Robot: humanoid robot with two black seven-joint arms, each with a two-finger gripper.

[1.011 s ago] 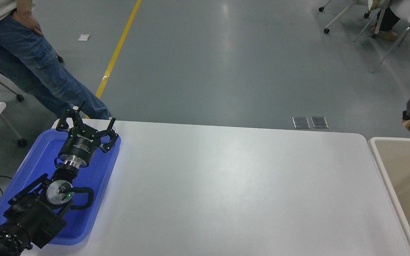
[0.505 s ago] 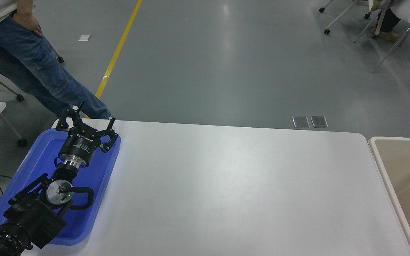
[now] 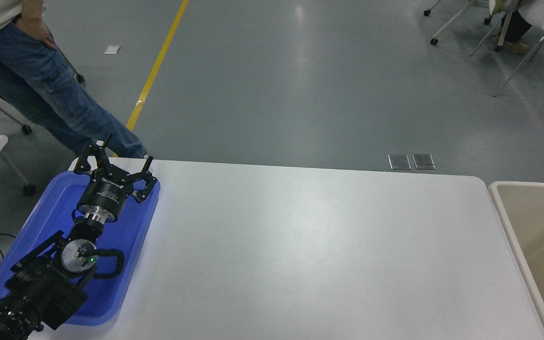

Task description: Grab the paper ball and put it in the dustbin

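The paper ball is nowhere for you to see in the head view, and neither is the right arm or its hand. The dustbin (image 3: 513, 222) fills the lower right corner: smooth cream-beige plastic with a thick rounded rim, its left wall just beside the desk's right edge, the inside that shows pale and plain. The desk (image 3: 310, 245) is a matte white slab with rounded far corners, broad and open between the bin and the tray. At the left you have the shallow blue tray (image 3: 47, 208), glossy plastic with rounded corners, lying along the desk's left edge. The left hand (image 3: 114, 165) is parked over the tray's far end, black fingers spread wide, gripping nothing. A person in blue jeans (image 3: 50, 89) stands beyond the far left corner.
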